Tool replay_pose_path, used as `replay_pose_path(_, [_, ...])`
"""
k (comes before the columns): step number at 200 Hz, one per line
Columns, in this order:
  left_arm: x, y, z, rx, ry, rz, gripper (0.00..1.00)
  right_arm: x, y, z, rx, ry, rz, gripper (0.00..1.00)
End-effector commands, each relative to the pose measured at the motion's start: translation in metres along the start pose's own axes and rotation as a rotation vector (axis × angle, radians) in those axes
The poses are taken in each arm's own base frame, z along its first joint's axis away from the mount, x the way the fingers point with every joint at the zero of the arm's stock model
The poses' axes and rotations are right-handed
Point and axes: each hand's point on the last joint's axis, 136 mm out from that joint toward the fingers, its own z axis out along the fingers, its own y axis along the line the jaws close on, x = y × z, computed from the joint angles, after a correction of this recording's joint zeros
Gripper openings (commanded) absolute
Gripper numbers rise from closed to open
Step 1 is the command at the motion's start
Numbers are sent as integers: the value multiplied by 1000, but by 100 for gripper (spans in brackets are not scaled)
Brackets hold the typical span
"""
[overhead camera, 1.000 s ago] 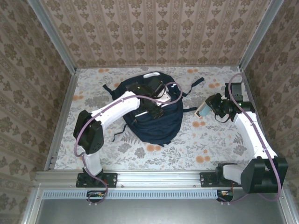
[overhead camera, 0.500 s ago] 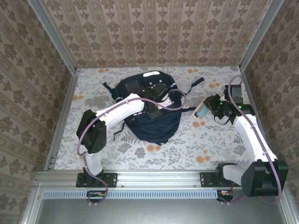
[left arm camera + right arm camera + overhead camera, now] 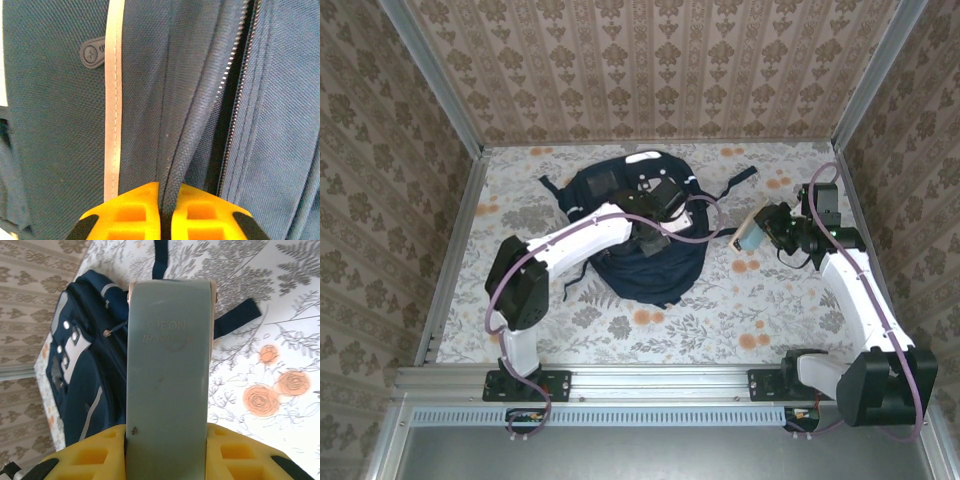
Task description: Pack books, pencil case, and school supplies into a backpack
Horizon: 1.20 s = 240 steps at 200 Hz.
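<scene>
The left gripper (image 3: 165, 202) is pinched tight on a fabric fold of the navy backpack (image 3: 55, 130) beside its zipper (image 3: 235, 75), mid-bench. The right gripper (image 3: 167, 440), part open, clamps a grey-green pencil case (image 3: 167, 355) over the bench (image 3: 280, 340), right of the backpack; its embossed lettering is unreadable.

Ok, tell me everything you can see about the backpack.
The backpack is navy woven fabric, lying flat near the middle of the floral table. It has a white reflective stripe, a small round badge, grey patches on its front, and dark straps trailing over the table. Its zipper stands open. The left gripper is shut on a fold of fabric beside that zipper.
</scene>
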Motion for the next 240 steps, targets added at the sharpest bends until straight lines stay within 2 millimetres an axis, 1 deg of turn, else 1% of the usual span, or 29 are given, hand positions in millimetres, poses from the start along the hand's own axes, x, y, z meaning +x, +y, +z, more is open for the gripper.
replay_pose_path(1, [-41,29,-57,-98,-238,-105,5,6,33,-10,-177,14,-23,29])
replay_pose_path(18, [-60,38,-83,-122,-348,-167,5,17,48,-11,-271,44,-28,29])
replay_pose_path(32, [-73,43,-98,-128,-408,-210,4,27,61,-13,-335,64,-38,29])
replay_pose_path(46, [-83,48,-109,-143,-448,-245,4,40,72,-12,-372,84,-43,29])
replay_pose_path(65, [-93,50,-116,-148,-474,-269,4,54,88,-7,-422,93,-42,29])
replay_pose_path(95, [-108,48,-122,-108,-503,-302,5,73,112,9,-472,112,-8,29])
replay_pose_path(114, [-114,46,-124,-92,-508,-323,4,82,121,22,-474,116,35,28])
replay_pose_path(131, [-118,46,-124,-79,-511,-342,4,84,121,33,-446,91,85,28])
replay_pose_path(156, [-124,45,-124,-60,-517,-363,4,81,112,47,-394,42,166,27])
replay_pose_path(166, [-125,47,-123,-62,-512,-372,4,81,112,49,-396,31,185,26])
replay_pose_path(174, [-126,49,-123,-71,-507,-382,4,82,108,49,-377,16,205,26])
replay_pose_path(182, [-126,49,-121,-73,-498,-384,4,82,105,47,-371,-11,213,26])
replay_pose_path(191, [-126,49,-120,-70,-493,-382,4,81,107,43,-380,-38,203,28])
replay_pose_path(210, [-127,45,-121,-48,-498,-382,4,82,121,40,-423,-26,154,30])
replay_pose_path(240, [-128,39,-130,4,-521,-387,4,88,149,52,-514,37,110,28])
